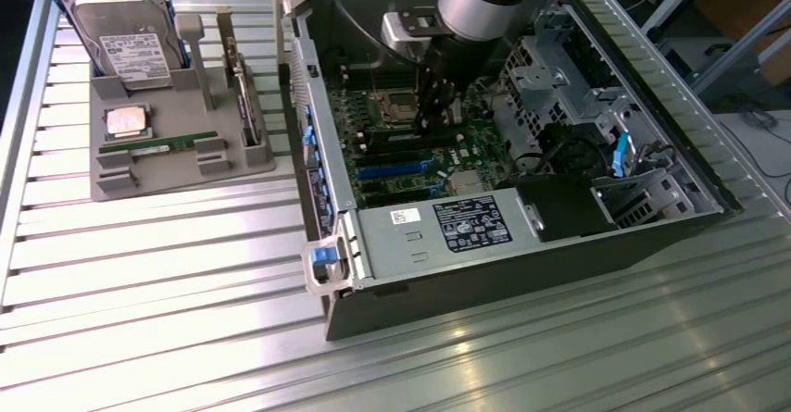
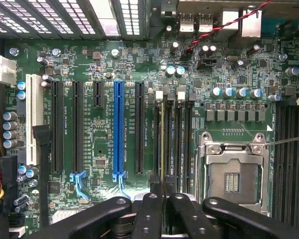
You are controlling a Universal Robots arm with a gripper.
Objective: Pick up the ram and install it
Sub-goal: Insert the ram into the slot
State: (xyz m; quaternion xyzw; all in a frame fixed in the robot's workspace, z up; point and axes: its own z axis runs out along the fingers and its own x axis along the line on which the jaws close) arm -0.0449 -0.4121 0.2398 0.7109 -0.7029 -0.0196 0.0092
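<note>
My gripper (image 1: 439, 106) reaches down into the open computer case (image 1: 495, 273), just above the motherboard (image 2: 114, 64). In the wrist view its fingers (image 2: 152, 209) stand close together, shut on the ram (image 2: 163, 144). The ram appears edge-on as a thin line running along the memory slots (image 2: 172, 134) beside the empty processor socket (image 2: 231, 177). I cannot tell whether it is seated in a slot. A second, similar green ram (image 1: 161, 143) lies flat on the grey holder (image 1: 118, 185) at the exterior view's left.
The grey holder also carries a hard drive (image 1: 124, 46), a square silver processor chip (image 1: 128, 120) and an upright expansion card (image 1: 247, 97). Inside the case are the power supply (image 1: 458, 231), drive cages (image 1: 557, 69) and a blue expansion slot (image 2: 118, 129).
</note>
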